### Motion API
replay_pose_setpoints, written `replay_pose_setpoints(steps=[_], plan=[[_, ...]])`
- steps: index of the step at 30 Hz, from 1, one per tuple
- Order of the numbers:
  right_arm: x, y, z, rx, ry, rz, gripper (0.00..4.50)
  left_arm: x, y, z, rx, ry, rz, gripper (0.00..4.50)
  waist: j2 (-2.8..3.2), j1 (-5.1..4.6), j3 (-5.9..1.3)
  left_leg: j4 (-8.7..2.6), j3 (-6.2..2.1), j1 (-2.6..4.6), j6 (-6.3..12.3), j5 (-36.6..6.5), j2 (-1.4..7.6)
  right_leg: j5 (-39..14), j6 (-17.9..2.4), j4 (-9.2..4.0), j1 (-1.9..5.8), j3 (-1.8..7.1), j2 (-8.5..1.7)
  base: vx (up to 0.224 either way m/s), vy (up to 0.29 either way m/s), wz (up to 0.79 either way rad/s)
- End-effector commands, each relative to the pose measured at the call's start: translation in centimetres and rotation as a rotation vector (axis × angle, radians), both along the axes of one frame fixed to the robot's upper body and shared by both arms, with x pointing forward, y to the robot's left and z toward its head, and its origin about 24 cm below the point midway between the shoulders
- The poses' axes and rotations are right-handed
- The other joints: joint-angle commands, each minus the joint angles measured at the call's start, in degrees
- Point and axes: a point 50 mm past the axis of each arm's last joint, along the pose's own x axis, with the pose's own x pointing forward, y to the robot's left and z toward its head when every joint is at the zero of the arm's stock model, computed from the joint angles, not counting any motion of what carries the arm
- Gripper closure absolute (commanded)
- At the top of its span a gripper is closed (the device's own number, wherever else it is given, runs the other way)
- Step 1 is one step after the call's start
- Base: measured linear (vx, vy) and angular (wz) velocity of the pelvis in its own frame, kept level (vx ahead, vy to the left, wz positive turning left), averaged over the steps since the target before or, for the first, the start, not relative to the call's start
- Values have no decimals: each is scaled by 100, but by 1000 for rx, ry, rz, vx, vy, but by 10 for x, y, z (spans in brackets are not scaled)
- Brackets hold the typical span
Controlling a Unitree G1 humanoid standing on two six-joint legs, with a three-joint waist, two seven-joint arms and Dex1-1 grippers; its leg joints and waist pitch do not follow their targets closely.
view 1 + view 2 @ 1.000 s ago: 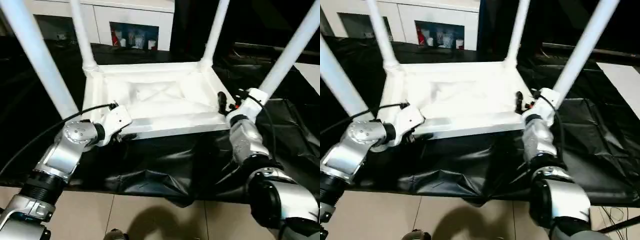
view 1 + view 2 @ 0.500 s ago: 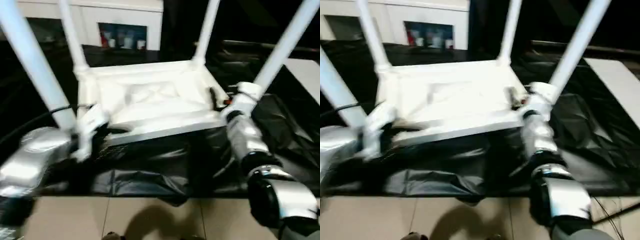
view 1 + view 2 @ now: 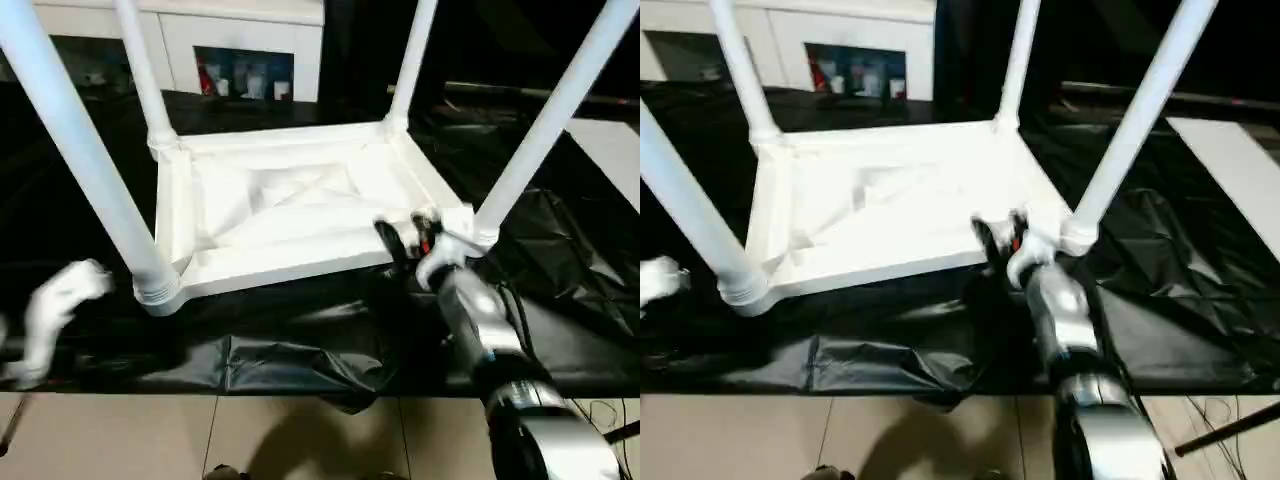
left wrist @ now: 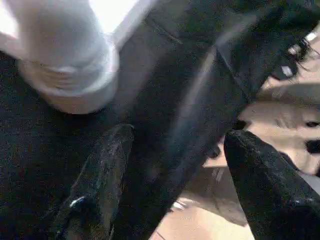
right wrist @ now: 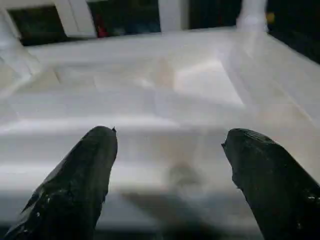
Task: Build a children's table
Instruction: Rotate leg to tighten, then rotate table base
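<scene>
While the children's table (image 3: 290,205) lies upside down on black sheeting (image 3: 300,345), four legs rise.
Right gripper (image 3: 408,238) gapes empty at its near edge; left gripper (image 4: 175,170) gapes empty beside a leg's socket (image 4: 70,85); white cabinet (image 3: 240,40) behind.

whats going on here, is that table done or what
A humanoid robot is building a small white children's table. The table lies upside down on a black sheet, and all four legs stand up from its corners. The right gripper hangs open at the near edge of the tabletop, holding nothing. The left gripper is open too, off to the side by the near left leg, over the sheet. Neither has hold of the table right now.
</scene>
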Motion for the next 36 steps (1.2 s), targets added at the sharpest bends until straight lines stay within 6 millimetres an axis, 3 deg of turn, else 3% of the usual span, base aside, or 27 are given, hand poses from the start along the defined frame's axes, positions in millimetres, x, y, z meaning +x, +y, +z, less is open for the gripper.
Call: replay_pose_setpoints(steps=[1, 4, 7, 12, 18, 24, 25, 27, 36], plan=[[-3, -4, 2, -38, -12, 18, 71, 0, 14, 13, -15, -61, 45, 118, 144, -22, -313, -486, -11, 230, -244, -2339, -32, -1506, -1089, -460, 120, 82, -61, 0, 0, 0], [-9, -9, -5, -68, 20, -3, 71, 5, 28, 25, -58, -181, 122, 118, 152, -33, -309, -496, -28, 251, -279, -2493, -31, -1749, -1010, -488, 105, 96, -73, 0, 0, 0], [-10, -15, -10, -100, 57, -56, 71, 12, 34, 32, -133, -287, 185, 118, 178, -14, -322, -491, -25, 275, -322, -2471, -41, -1594, -1071, -476, 99, 97, -68, 0, 0, 0], [-10, -19, -16, -138, 111, -118, 71, 22, 25, 26, -271, -331, 163, 118, 153, -10, -337, -481, -20, 276, -334, -2408, -44, -1583, -1041, -469, 113, 99, -87, 0, 0, 0], [-10, -16, -14, -147, 112, -110, 71, 43, 12, 10, -256, -379, 176, 118, 149, -5, -369, -466, -19, 251, -287, -2134, -47, -1188, -1061, -435, 167, 95, -82, 0, 0, 0], [-8, -12, -16, -160, 135, -93, 71, 68, -13, 15, -366, -493, 159, 118, 143, 21, -389, -434, 6, 252, -243, -1857, -51, -790, -1204, -401, 197, 87, -76, 0, 0, 0], [-7, -8, -17, -175, 145, -68, 71, 76, -23, 15, -396, -518, 161, 118, 147, 12, -388, -438, -2, 222, -259, -1815, -55, -750, -1204, -387, 223, 82, -78, 0, 0, 0], [-6, -4, -18, -199, 161, -42, 71, 81, -39, 18, -485, -524, 126, 118, 151, 9, -394, -429, 1, 232, -268, -1824, -54, -745, -1212, -386, 221, 79, -82, 0, 0, 0], [3, 10, -16, -223, 181, 6, 71, 69, -92, 34, -773, -385, -169, 118, 131, 15, -394, -410, 21, 224, -242, -1733, -57, -625, -1297, -352, 230, 65, -62, 0, 0, 0]])
